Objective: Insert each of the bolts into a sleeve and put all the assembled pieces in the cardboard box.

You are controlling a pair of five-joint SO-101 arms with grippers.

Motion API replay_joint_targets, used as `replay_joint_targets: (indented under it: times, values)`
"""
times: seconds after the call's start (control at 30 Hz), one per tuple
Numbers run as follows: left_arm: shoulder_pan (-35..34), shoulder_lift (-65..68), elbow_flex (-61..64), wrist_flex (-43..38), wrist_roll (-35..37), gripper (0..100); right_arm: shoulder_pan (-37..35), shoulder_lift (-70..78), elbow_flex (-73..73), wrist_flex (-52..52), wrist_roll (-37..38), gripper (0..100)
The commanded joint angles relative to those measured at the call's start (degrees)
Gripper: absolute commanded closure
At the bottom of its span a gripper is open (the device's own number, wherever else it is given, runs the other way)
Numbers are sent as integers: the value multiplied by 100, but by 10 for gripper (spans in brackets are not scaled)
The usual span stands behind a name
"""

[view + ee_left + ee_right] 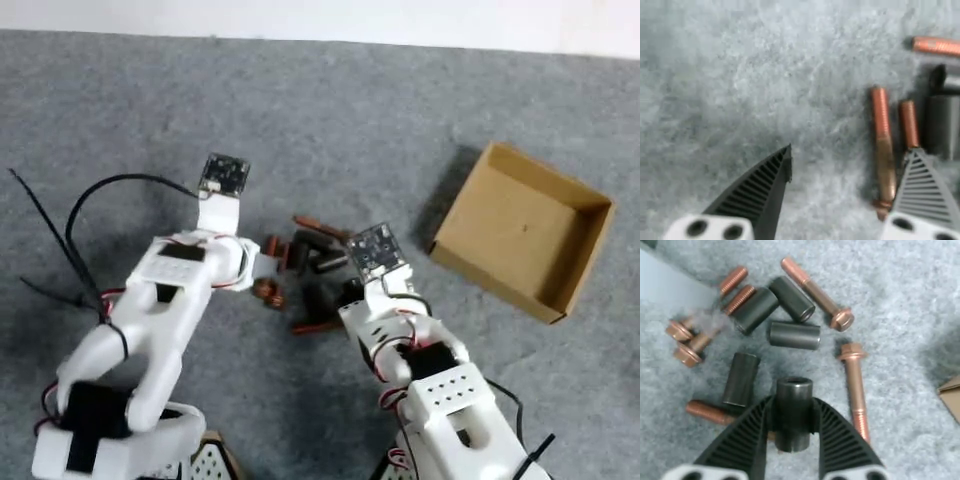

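Surface: grey felt table (330, 120). In the high view the cardboard box (490, 268) sits at 3 o'clock from the parts pile (318, 258).

- **My right pincer (792, 407):** clamped on one dark sleeve (794, 390), open bore facing the loose parts.
- **My left pincer (850, 152):** jaws apart, at the pile's 9 o'clock edge.
- **Nearest bolt (882, 150):** flat on the felt, inside the left gap but hard by one finger. Its long axis runs in line with the fingers, head toward my wrist.

Judgement: the left arm is nearer. I should shift sideways to centre the shank before closing.
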Motion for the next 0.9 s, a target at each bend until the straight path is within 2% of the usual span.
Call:
replay_joint_targets:
  times: [0.0, 0.33, 0.73, 0.87]
  values:
    - [110, 312, -488, 62, -114, 681, 57, -145, -92, -145, 35, 995]
    - [-101, 1182, -1437, 1002, -88, 681, 57, -145, -84, -145, 35, 995]
    - [136, 1235, -1499, 1345, -484, 682, 57, -145, -75, -145, 35, 995]
    - [145, 1235, -1508, 1363, -484, 784, 57, -145, -75, -145, 35, 995]
